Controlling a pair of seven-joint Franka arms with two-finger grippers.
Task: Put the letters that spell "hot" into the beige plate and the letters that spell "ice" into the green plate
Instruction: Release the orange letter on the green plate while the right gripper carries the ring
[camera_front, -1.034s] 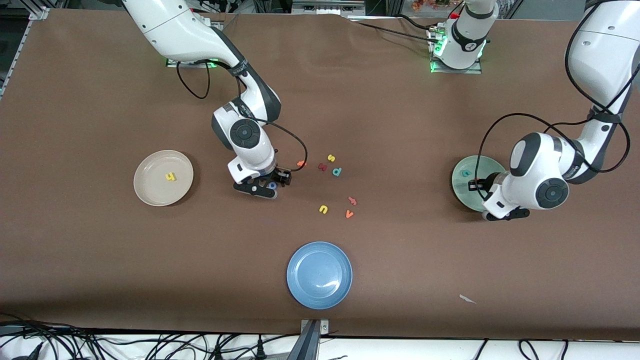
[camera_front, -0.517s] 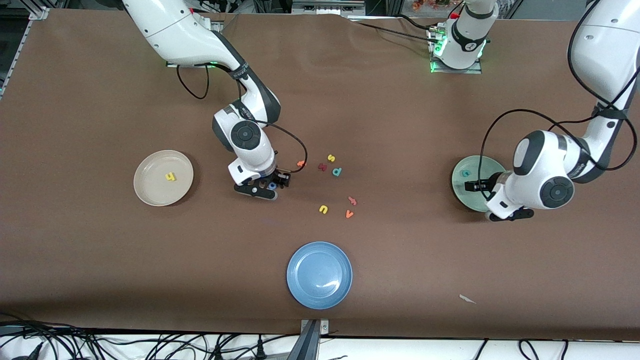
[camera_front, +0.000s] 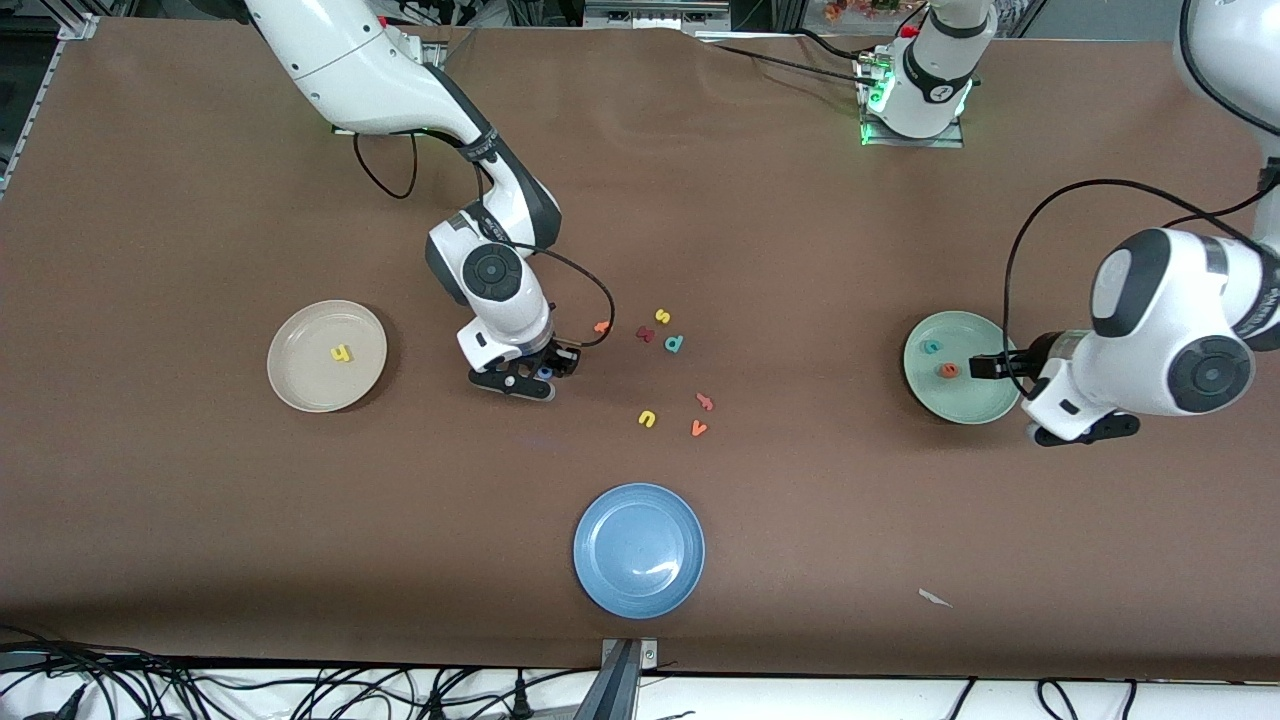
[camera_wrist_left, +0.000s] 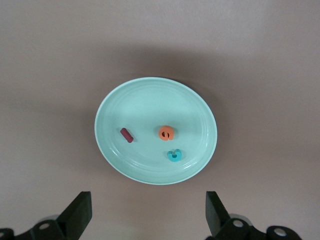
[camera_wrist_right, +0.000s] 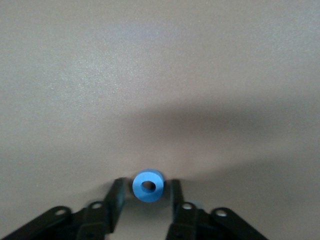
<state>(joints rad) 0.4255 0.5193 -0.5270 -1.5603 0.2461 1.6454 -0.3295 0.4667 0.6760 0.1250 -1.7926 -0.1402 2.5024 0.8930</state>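
Pulled up off the round pale green plate (camera_front: 960, 382): left gripper (camera_wrist_left: 148, 214), jaws wide, over its 3 o'clock rim. Right gripper (camera_wrist_right: 146, 196) jaws closing around small blue foam ring (camera_wrist_right: 148, 186) on counter (camera_front: 800, 520).

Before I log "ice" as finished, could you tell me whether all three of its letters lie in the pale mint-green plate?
Yes: the dark red bar-shaped i, the orange e and the teal c all lie in the pale mint-green plate.

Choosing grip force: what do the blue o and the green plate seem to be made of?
Blue o: probably soft foam, with a matte, thick-walled ring and slightly rough edges. Green plate: hard glazed ceramic or melamine, judging by its smooth, glossy surface and faint concentric rings; which one is unclear.
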